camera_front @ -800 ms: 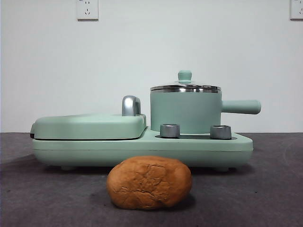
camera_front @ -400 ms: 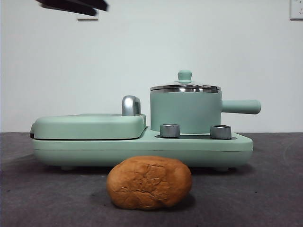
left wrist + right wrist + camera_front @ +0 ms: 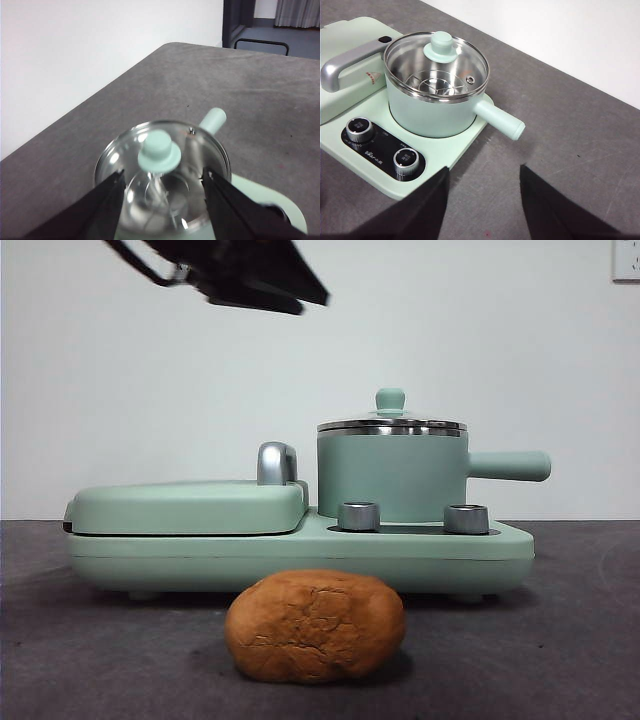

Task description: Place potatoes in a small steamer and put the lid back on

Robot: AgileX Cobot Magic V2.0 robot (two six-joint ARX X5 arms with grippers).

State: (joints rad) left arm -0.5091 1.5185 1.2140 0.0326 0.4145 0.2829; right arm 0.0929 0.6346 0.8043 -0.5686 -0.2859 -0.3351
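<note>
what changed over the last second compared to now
The left gripper came into view at the top of the front view and moved across toward the small steamer, now hanging open above the lid. It has grasped nothing. The potato, lid and steamer stayed put; the right gripper waits, open.

The potato (image 3: 315, 626) lies on the desk (image 3: 560, 640), in front of the cooker base (image 3: 300, 555) and apart from it. On the base sit two things side by side — the flat griddle (image 3: 185, 507) on the left, the small steamer (image 3: 392, 478) on the right. The lid (image 3: 392, 424) rests on top of the steamer. The steamer's side handle (image 3: 510, 466) sticks out to the right. Two knobs (image 3: 359, 516) sit on the base just in front of the steamer. The left gripper (image 3: 162, 187) hangs above the lid, its fingers (image 3: 107, 200) still well above and to the left of the lid's knob (image 3: 159, 150) — not touching it.
</note>
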